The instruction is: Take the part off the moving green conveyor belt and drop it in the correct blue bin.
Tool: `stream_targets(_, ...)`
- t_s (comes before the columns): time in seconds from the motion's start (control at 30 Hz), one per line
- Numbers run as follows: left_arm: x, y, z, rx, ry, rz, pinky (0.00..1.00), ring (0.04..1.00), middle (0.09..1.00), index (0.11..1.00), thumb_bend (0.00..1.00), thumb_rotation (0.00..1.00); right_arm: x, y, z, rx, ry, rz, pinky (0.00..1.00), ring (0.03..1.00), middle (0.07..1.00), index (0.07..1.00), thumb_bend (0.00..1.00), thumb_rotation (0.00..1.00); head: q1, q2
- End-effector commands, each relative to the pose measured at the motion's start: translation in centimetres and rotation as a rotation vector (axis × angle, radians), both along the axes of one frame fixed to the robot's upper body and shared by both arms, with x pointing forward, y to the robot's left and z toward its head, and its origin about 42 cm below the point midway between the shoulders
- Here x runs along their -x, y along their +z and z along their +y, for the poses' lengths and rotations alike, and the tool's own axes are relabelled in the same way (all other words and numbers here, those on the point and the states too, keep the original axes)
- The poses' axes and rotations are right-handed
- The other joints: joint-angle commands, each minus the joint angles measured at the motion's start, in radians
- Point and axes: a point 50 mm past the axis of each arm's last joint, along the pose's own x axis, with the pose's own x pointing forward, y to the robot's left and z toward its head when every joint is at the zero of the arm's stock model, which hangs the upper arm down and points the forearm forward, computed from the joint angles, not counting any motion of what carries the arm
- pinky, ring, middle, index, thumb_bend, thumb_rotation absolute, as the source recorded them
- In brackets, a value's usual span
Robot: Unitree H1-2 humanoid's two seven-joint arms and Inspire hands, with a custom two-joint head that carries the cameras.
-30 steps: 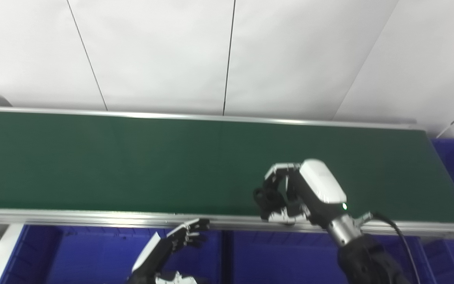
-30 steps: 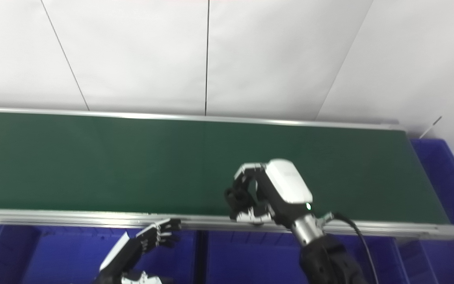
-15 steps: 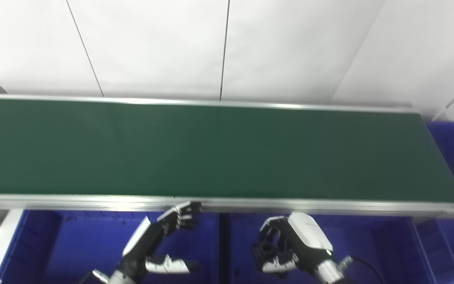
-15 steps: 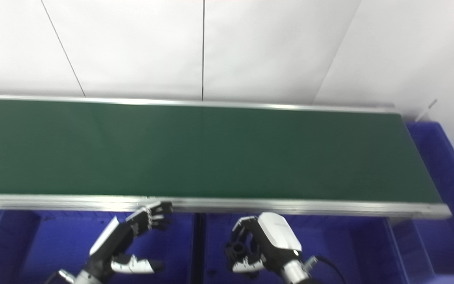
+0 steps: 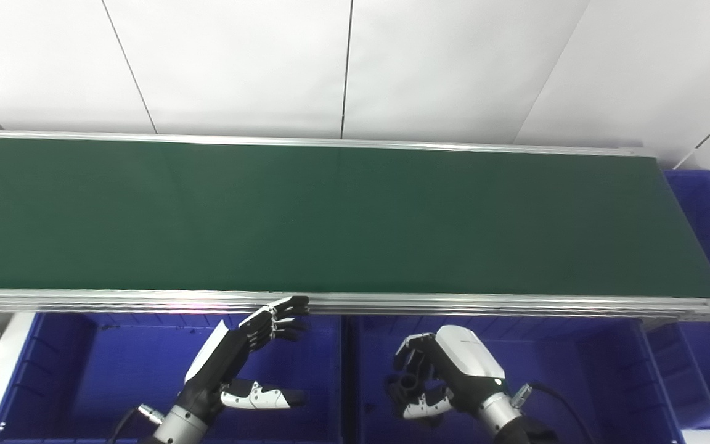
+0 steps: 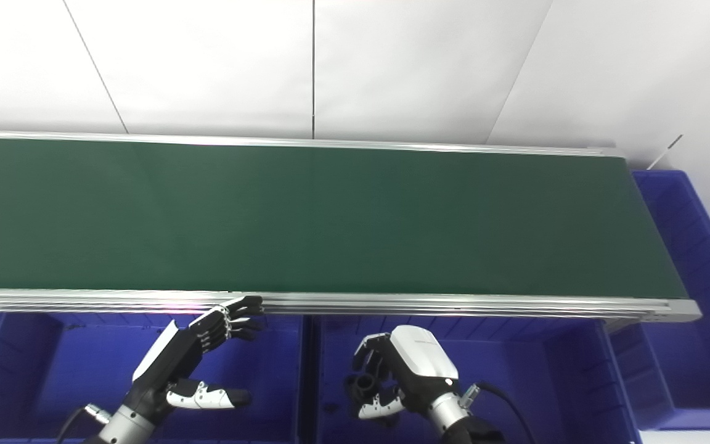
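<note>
**Over the middle bin, part in hand**

Over the blue bin [image 5: 577, 370] just below the belt's near rail, the right hand [image 5: 444, 379] is curled around a small black part [image 5: 405, 387], held between fingers and thumb. The part looks dark, short and ring-like, with a round hole; finer detail is too small to tell. The pick appears done; the release into the bin is left. The left hand [image 5: 241, 361] hangs spread and empty over the neighbouring bin [image 5: 84, 370]. The green conveyor belt [image 5: 330, 216] carries nothing in view.
</note>
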Motion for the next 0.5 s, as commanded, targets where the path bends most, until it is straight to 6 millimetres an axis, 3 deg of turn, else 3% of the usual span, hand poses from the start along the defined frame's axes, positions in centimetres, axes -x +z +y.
stream_targets(0.0,-0.1,1.0,0.2,0.02,-0.003,-0.053,0.7,0.749,0.821,0.835,0.84,0.36,0.1,1.7,0.0,-0.079,0.004,-0.067,0.65,0.777,0.837,0.825,0.77,0.27,0.0,0.004)
stream_targets(0.1,0.0,1.0,0.3,0.025,-0.004,-0.051,0.71,0.75,0.823,0.836,0.84,0.36,0.9,2.6,-0.1,-0.156,-0.027,-0.095,0.68,0.822,0.883,0.873,0.81,0.4,0.0,0.005)
stream_targets(0.2,0.1,1.0,0.4,0.025,-0.004,-0.05,0.7,0.748,0.821,0.836,0.83,0.36,2.0,3.4,-0.1,-0.212,-0.062,-0.125,0.71,0.849,0.907,0.898,0.83,0.46,0.0,0.004)
stream_targets(0.3,0.1,1.0,0.5,0.021,-0.001,-0.049,0.7,0.749,0.822,0.836,0.84,0.36,3.1,3.8,-0.1,-0.299,-0.107,-0.16,0.73,0.855,0.924,0.935,0.81,0.43,0.003,0.0)
stream_targets(0.37,0.1,0.9,0.6,0.019,0.0,-0.048,0.7,0.748,0.823,0.838,0.83,0.36,3.7,3.9,-0.1,-0.329,-0.128,-0.149,0.7,0.838,0.943,0.989,0.8,0.46,0.006,-0.004)
stream_targets(0.47,0.1,0.8,0.7,0.023,0.0,-0.043,0.7,0.754,0.825,0.839,0.83,0.35,4.6,3.8,0.0,-0.412,-0.152,-0.136,0.71,0.849,0.952,0.995,0.81,0.49,0.007,-0.005)
